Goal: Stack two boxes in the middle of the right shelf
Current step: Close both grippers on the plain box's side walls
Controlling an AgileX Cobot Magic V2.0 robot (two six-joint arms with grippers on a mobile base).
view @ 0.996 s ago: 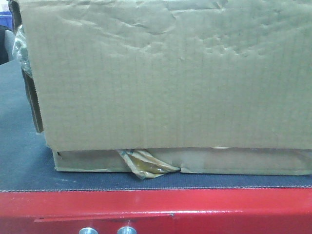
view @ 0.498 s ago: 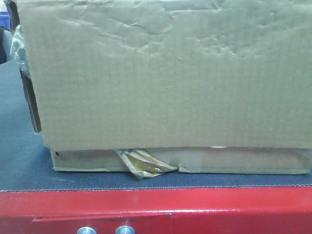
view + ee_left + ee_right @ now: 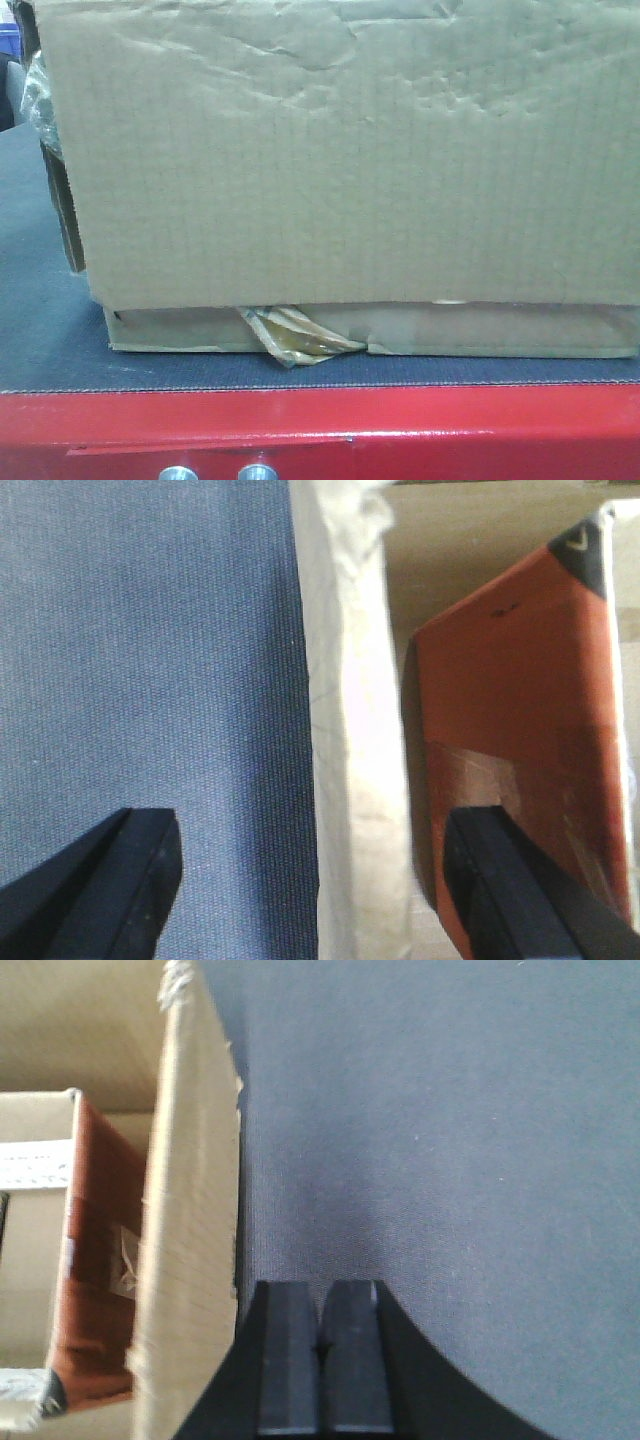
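Nothing is shelved yet: the large box (image 3: 340, 160) sits on the grey mat (image 3: 40, 330), left gripper (image 3: 318, 880) spread astride its wall, right gripper (image 3: 322, 1360) pressed together, empty, just beside it.

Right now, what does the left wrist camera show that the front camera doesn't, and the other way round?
Only the left wrist view shows the left tool, open astride a wall of the cardboard box, and an orange-red item inside it. Only the front view shows the box's creased front, torn tape and the red frame. Both show the box and dark grey mat.
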